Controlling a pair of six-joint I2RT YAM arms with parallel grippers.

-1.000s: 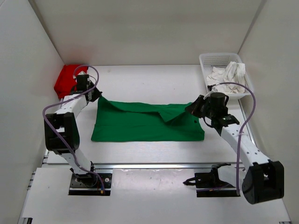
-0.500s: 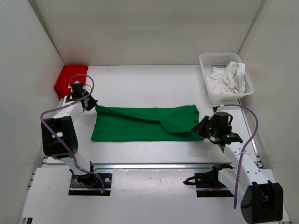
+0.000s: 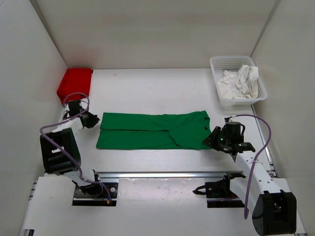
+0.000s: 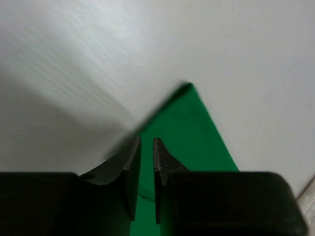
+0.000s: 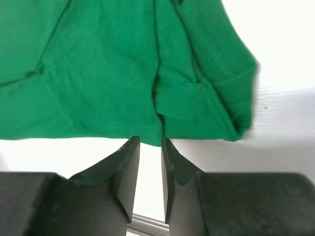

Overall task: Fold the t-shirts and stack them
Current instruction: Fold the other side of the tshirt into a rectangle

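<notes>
A green t-shirt (image 3: 147,130) lies flat in the middle of the table, folded into a long band. My left gripper (image 3: 92,119) sits low at its left end. In the left wrist view the jaws (image 4: 146,140) stand a narrow gap apart over the green cloth (image 4: 197,132), gripping nothing. My right gripper (image 3: 213,139) is at the shirt's right front corner. Its jaws (image 5: 150,140) are apart just short of the green hem (image 5: 98,73), with bare table between them. A red t-shirt (image 3: 75,83) lies at the back left. A white t-shirt (image 3: 238,81) is bunched in the basket.
The white mesh basket (image 3: 231,59) stands at the back right, against the right wall. White walls close in the left, back and right sides. A metal rail (image 3: 162,173) runs along the table's near edge, in front of the arm bases.
Both grippers held the green shirt's far corners, brought them forward and down, then opened and let go. The shirt now lies flat and narrower.
</notes>
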